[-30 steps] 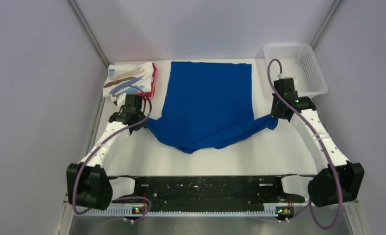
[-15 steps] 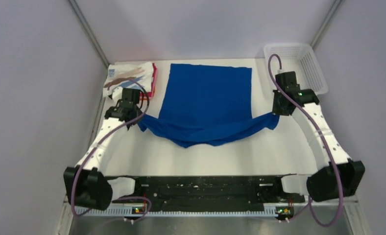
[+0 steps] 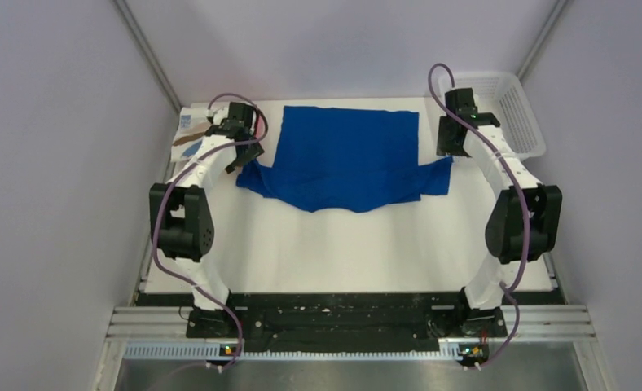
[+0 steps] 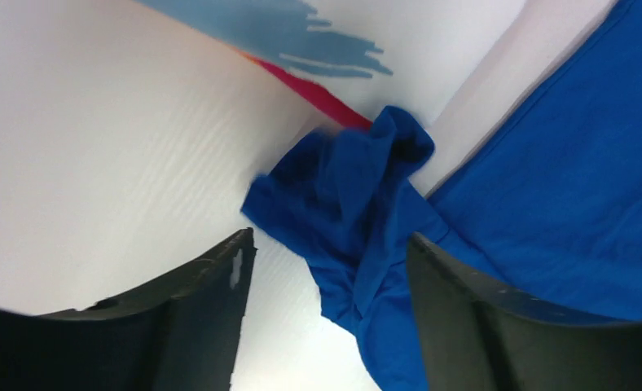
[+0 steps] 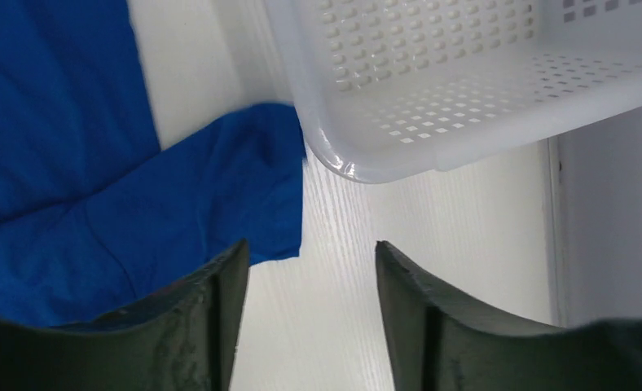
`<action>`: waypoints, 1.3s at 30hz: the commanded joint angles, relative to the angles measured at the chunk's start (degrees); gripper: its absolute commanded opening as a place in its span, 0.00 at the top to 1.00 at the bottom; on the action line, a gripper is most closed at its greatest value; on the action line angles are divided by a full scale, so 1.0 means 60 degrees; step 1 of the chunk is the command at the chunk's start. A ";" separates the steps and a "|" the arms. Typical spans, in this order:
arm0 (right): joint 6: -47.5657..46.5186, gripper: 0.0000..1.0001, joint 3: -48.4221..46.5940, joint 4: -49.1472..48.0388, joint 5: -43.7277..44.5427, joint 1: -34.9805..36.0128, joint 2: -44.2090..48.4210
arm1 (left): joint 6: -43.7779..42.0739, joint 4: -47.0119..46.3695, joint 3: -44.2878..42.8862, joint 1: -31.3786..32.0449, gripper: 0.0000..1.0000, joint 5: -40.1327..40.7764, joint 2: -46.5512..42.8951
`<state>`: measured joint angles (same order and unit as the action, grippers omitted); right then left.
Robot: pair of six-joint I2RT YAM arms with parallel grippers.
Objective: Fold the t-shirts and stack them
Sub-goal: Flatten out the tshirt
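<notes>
- We see the white tabletop (image 3: 342,252) open from the near rail up to the shirt's near fold, with grey walls closing it in on both sides.
- The royal blue t-shirt (image 3: 346,151) lies at the far middle. Its straight edge faces the back wall. Its near part is doubled back into a band whose long axis runs left to right, with a corner poking out at each side.
- The mesh basket (image 3: 509,110) sits in the far right corner. The right wrist view shows the shirt's right corner just beside it.
- The white streaked t-shirt (image 3: 189,134) lies far left, half hidden from above. The left wrist view adds a red t-shirt (image 4: 322,98) edge beneath it.
- The left fingers (image 4: 212,285) stand apart around the bunched left corner, not clamping it.
- The right fingers (image 5: 195,318) stand apart above the right corner.
</notes>
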<state>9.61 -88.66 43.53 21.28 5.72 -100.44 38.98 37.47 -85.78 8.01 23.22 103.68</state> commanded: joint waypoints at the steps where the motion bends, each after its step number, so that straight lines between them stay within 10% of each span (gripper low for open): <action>1: -0.0065 0.36 0.0276 -0.0334 0.0195 -0.0050 0.0445 | -0.0176 0.0461 0.0068 -0.0032 0.24 -0.0732 -0.0277; 14: 0.1871 0.32 0.5361 -0.4790 -0.3581 0.3907 0.2873 | 0.1109 -0.2776 0.5418 0.1400 0.22 -0.5284 -0.3087; 39: 0.3517 0.58 0.5728 -0.7174 -0.1123 0.5746 -0.0189 | 0.2511 -0.4006 0.4553 0.1441 0.60 -0.4483 -0.0468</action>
<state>29.17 -54.76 2.57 13.96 39.38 -100.62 53.39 14.57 -56.62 16.86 -4.73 99.07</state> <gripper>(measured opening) 0.477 0.457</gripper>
